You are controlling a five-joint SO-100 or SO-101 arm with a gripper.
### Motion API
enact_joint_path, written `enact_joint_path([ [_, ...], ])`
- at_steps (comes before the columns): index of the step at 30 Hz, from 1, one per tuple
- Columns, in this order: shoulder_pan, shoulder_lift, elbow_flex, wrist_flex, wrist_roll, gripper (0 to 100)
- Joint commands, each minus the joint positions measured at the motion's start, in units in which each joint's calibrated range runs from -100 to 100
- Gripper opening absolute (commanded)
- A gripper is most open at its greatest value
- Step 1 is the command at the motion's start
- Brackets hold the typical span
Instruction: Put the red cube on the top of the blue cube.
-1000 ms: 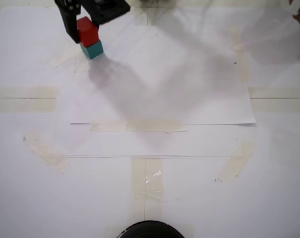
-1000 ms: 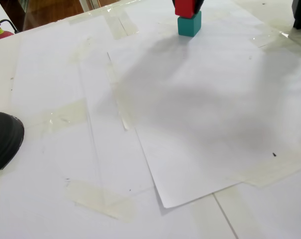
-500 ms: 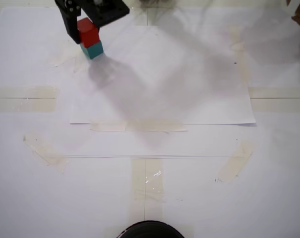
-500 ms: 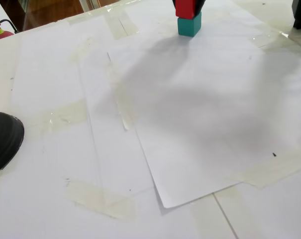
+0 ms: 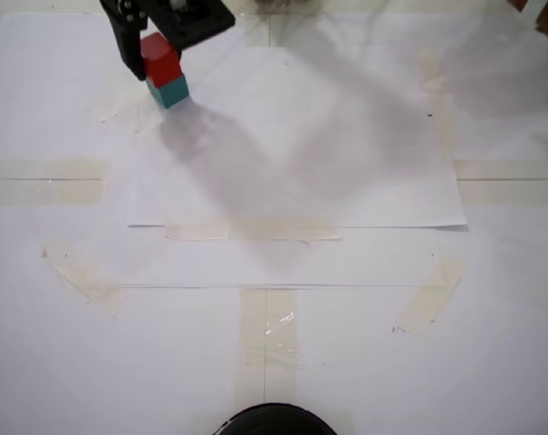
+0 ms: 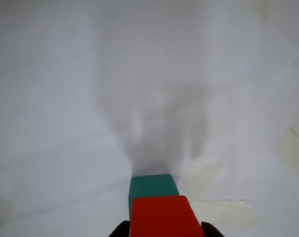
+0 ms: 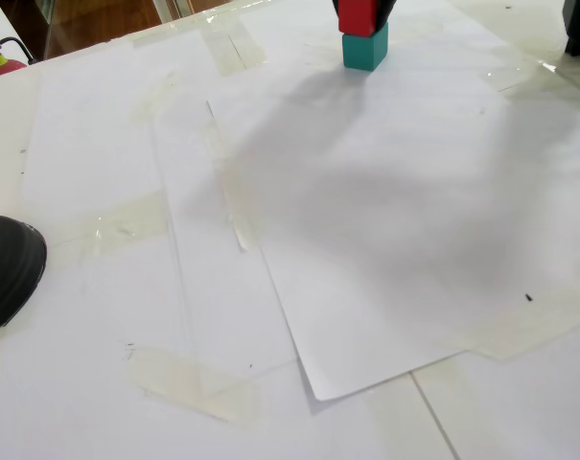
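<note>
While my gripper [image 5: 156, 56] clamps the red cube [image 5: 160, 58], it sits squarely on the blue cube [image 5: 169, 91] directly beneath — release looks next, then straight up.

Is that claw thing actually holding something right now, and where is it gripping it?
Yes: the gripper holds the red cube by its two opposite side faces, with the cube resting on top of the blue cube.
</note>
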Motion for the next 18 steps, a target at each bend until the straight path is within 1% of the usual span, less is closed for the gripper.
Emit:
enact_joint_path([
  [1,-0.49,-1.21,-1.49,2.93,-1.42,28],
  [5,-0.79,-1.13,-3.22,6.02,-2.98,30],
  [11,-1.48,-1.82,-5.76,11.24,-4.49,36],
  [18,-1.7,-3.96,-9.12,13.53,-6.45,37],
])
